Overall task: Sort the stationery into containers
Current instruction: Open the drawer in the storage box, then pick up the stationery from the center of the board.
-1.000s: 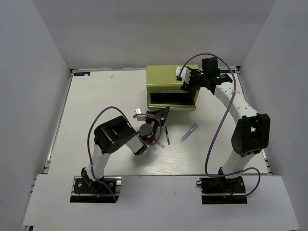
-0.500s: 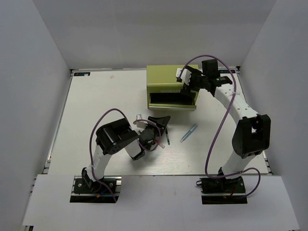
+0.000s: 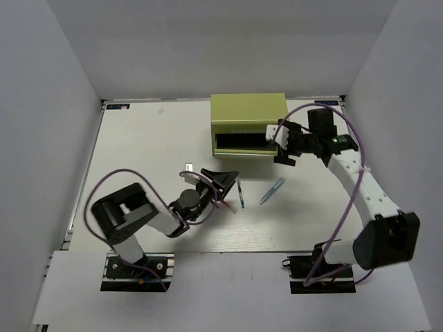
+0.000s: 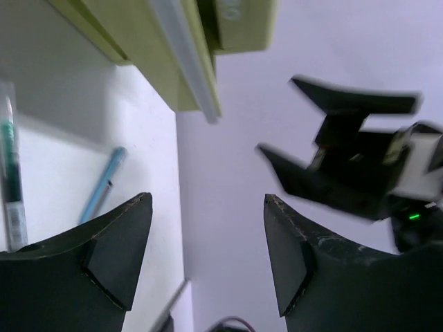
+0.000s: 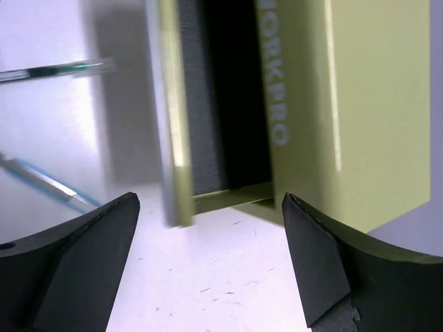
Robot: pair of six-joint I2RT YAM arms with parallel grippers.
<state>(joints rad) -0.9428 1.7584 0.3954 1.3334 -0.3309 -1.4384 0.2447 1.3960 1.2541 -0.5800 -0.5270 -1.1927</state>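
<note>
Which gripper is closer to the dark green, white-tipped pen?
Left. The left gripper sits right beside the dark green pen, on its left in the top view. The right gripper is farther off, at the open drawer of the yellow-green metal chest.

Left arm (image 3: 131, 216) is folded low, with the left gripper (image 3: 223, 178) spread and empty. Right arm (image 3: 363, 183) is stretched forward, with the right gripper (image 3: 279, 143) spread wide and empty.
</note>
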